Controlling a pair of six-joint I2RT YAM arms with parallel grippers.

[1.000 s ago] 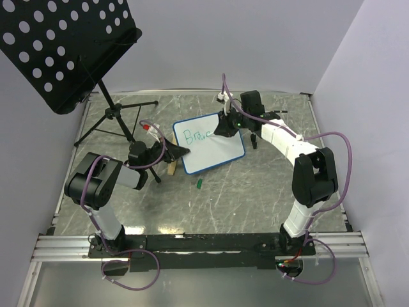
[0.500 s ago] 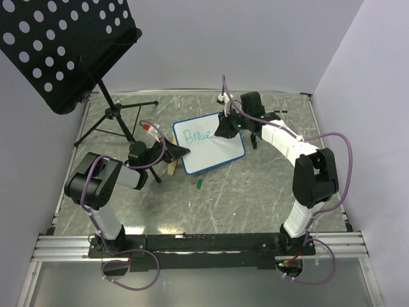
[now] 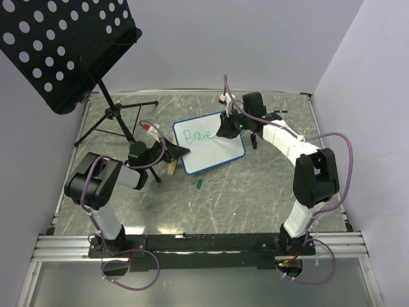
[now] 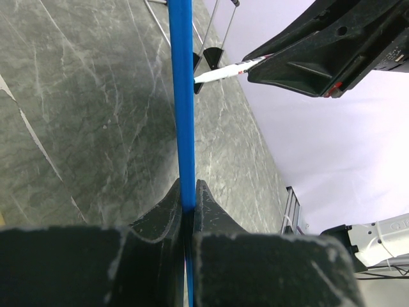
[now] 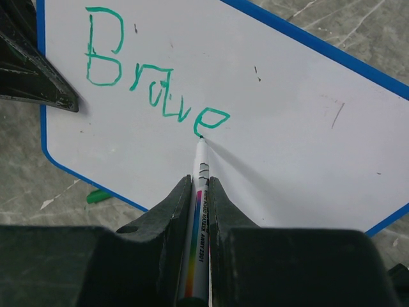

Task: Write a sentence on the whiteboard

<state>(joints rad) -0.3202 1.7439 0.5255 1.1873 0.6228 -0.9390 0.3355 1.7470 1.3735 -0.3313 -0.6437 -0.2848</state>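
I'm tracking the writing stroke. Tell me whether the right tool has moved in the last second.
Yes, slightly. In the top view the right tool, gripping the marker, has shifted rightward across the whiteboard, away from its left rim.

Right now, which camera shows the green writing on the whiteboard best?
The right wrist view: the green writing, "Brave", reads large and sharp, with the marker tip at the final e. The top external view shows it small. The left wrist view sees only the whiteboard edge-on, no letters.
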